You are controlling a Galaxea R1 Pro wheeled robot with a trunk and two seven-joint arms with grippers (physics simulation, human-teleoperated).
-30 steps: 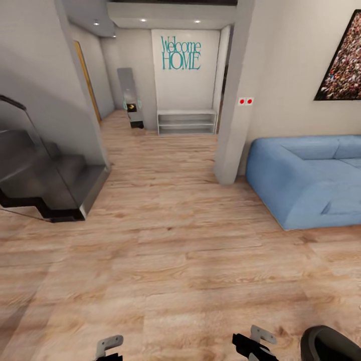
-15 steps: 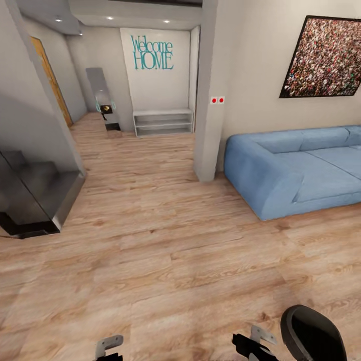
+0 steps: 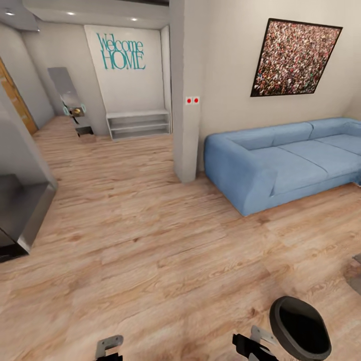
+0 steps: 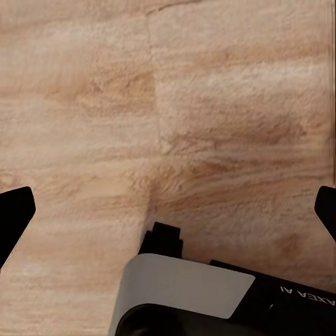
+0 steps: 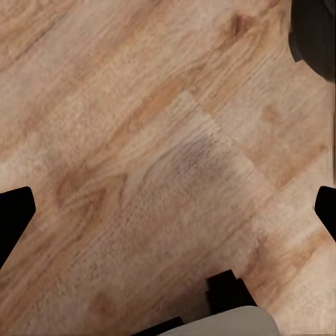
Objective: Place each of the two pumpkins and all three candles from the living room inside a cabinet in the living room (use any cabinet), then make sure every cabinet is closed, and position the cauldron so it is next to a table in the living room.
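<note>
Robot's prob in transit atm. Cauldron sits on the floor by the right gripper, sofa well apart. Both grippers spread wide, holding nothing, incl the left gripper. Looks like most of the task's left.

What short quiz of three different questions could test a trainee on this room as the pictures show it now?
1. True or false: the cauldron stands on the wooden floor.
2. The sofa is: A red, B blue, C green?
3. Fill in: the wall lettering reads "Welcome ____".

Key: 1 true. 2 B. 3 HOME.
</note>
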